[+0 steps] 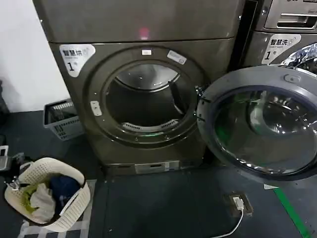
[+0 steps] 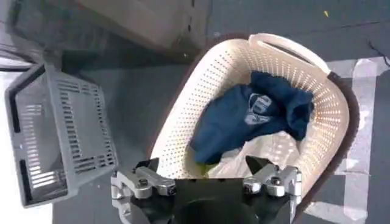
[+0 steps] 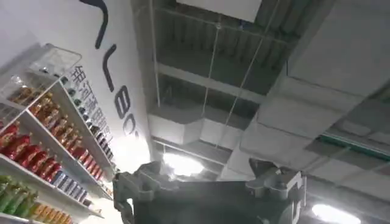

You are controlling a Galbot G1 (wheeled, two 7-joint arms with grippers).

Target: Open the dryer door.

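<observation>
The dryer door (image 1: pixel 247 78) stands swung wide open to the right of the dryer (image 1: pixel 143 29), its grey inner face and dark glass turned toward me. The round drum opening (image 1: pixel 143 99) is uncovered and dark inside. My left gripper (image 2: pixel 203 164) hangs open low at the left, over a cream laundry basket (image 2: pixel 201 91) holding a blue garment (image 2: pixel 244 115), with nothing between its fingers. My right gripper (image 3: pixel 204 167) points up at the ceiling, away from the machine, and is open and empty.
A grey plastic crate (image 1: pixel 62 119) sits on the floor left of the dryer, and the cream laundry basket (image 1: pixel 74 173) lies nearer at the front left. The open door overlaps the neighbouring machine (image 1: pixel 282 34). A floor socket with a white cable (image 1: pixel 240 203) lies right of centre.
</observation>
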